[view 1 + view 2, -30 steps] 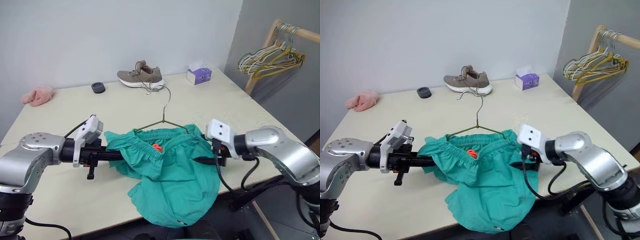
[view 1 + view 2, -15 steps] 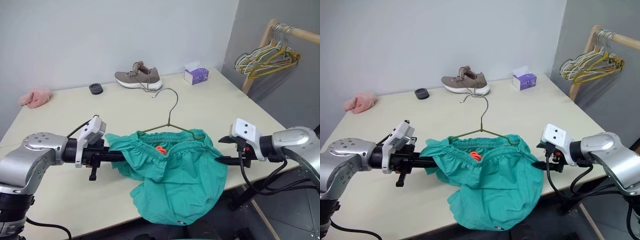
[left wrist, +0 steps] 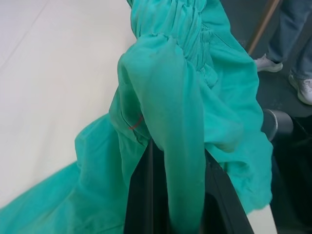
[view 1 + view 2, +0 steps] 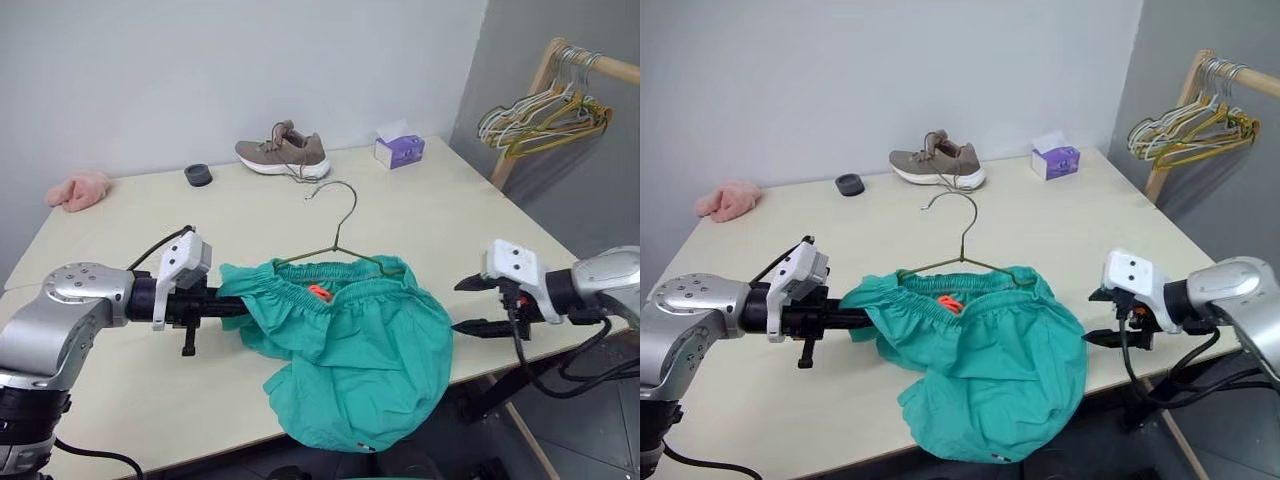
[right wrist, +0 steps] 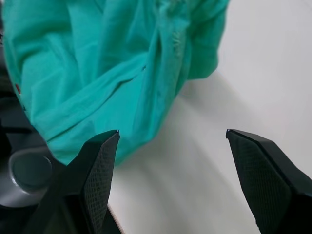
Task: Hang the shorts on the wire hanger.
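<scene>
From the head views, the left pincer (image 4: pixel 222 309) is clamped on the gathered waistband at one end of the teal shorts (image 4: pixel 350 365), holding that end well above the cream worktop (image 4: pixel 420 215). The rest of the fabric spreads away from that grip and spills over the worktop's near edge. The olive wire hanger (image 4: pixel 338 235) lies just beyond the waistband as seen from that pincer, its shoulders tucked under or into the green cloth and its hook pointing off toward the brown sneaker (image 4: pixel 284 154); how far the wire sits inside the waistband I cannot tell. The right pincer (image 4: pixel 468 305) stands with its fingers spread wide and holding nothing, just beside the shorts' far end and apart from the fabric. The left wrist view shows the cloth bunched and draped over the dark fingers (image 3: pixel 146 195), which confirms the hold. In the right wrist view the two black fingertips (image 5: pixel 100 165) gape far apart over bare worktop, with the hem of the shorts near one tip but untouched. The step in hand looks like re-gripping during threading. The next move probably calls for the free pincer to close on the waistband's loose end or on the hanger, so the cloth can be pulled along the wire.
</scene>
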